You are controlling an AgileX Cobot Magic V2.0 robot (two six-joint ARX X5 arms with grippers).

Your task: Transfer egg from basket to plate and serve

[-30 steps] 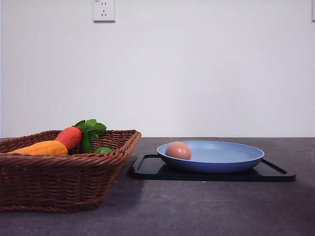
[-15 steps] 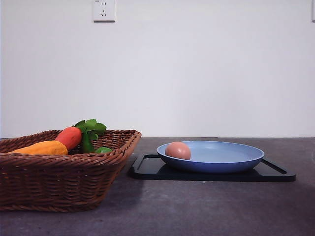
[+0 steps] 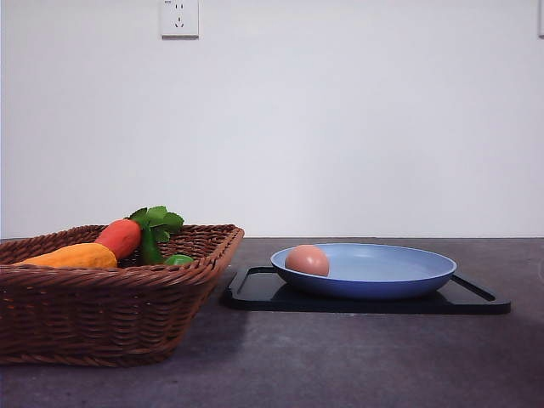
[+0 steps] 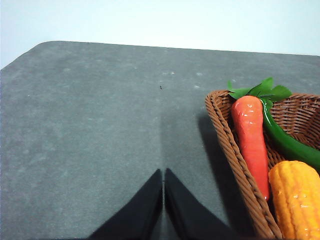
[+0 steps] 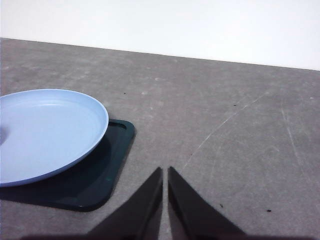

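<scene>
Bench (image 3: 357,365), dark grey, carrying all items. Wicker basket (image 3: 102,314) at its left edge, holding a carrot (image 3: 119,238), corn cob (image 3: 72,256) and green vegetable (image 4: 290,145). Black tray (image 3: 263,289) beside the basket, bearing the blue plate (image 3: 399,276). Egg (image 3: 307,260) lies in the plate, against its left rim. Left gripper (image 4: 163,200) and right gripper (image 5: 165,197): fingertips pressed together, grasping nothing, over bare bench.
</scene>
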